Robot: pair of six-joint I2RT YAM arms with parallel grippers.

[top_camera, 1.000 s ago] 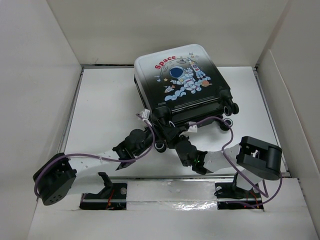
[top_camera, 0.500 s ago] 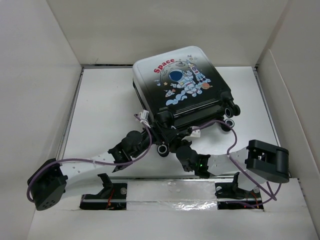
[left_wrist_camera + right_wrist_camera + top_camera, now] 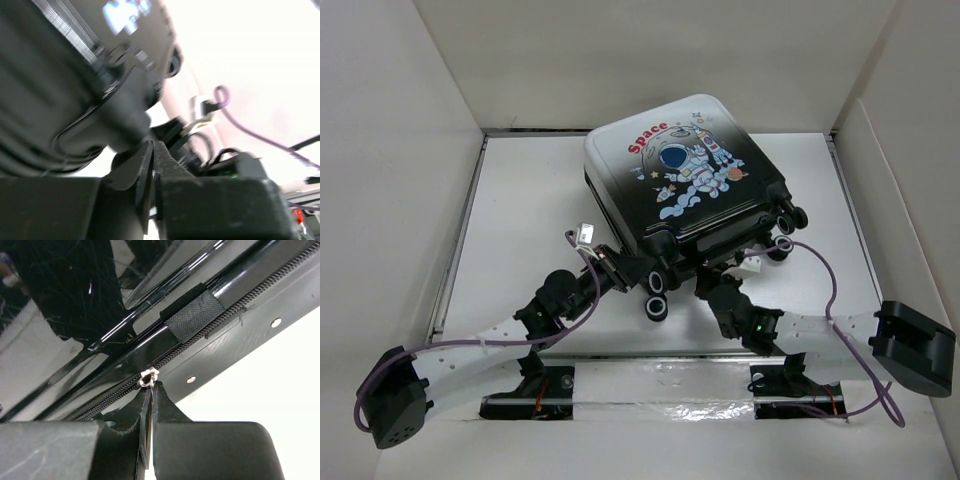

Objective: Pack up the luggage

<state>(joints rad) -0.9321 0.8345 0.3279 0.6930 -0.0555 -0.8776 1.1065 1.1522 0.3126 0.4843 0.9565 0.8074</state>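
Since the earlier overhead view, both elbows have swung outward and low. The small hard-shell suitcase (image 3: 685,165), white fading to black with an astronaut cartoon and red "Space" lettering, has turned a little. The right gripper (image 3: 151,390) has travelled rightward along its near edge.

Position: the suitcase lies cartoon-side up on the white table (image 3: 520,200), toward the far wall. It looks shut, or nearly so.

Right gripper: its fingers are pinched together on the small silver zip pull (image 3: 148,375), which sits on the black zip track (image 3: 210,322) running diagonally across the wrist view. Judgement: the pull is held this way so it can be dragged along the seam to zip the case closed.

Left gripper (image 3: 623,268): it sits against the near-left corner of the shell. In its wrist view the fingers are pressed together with nothing visible between them. That view is blurred, so I cannot tell whether something thin is pinched. Judgement: it is placed there to brace the case against the right arm's pull.

Count:
- one suitcase
- one zip pull visible
- four black caster wheels (image 3: 656,308) as far as I can make out, two near-left and two at the right
- two grippers
- two purple cables (image 3: 820,275), one per arm
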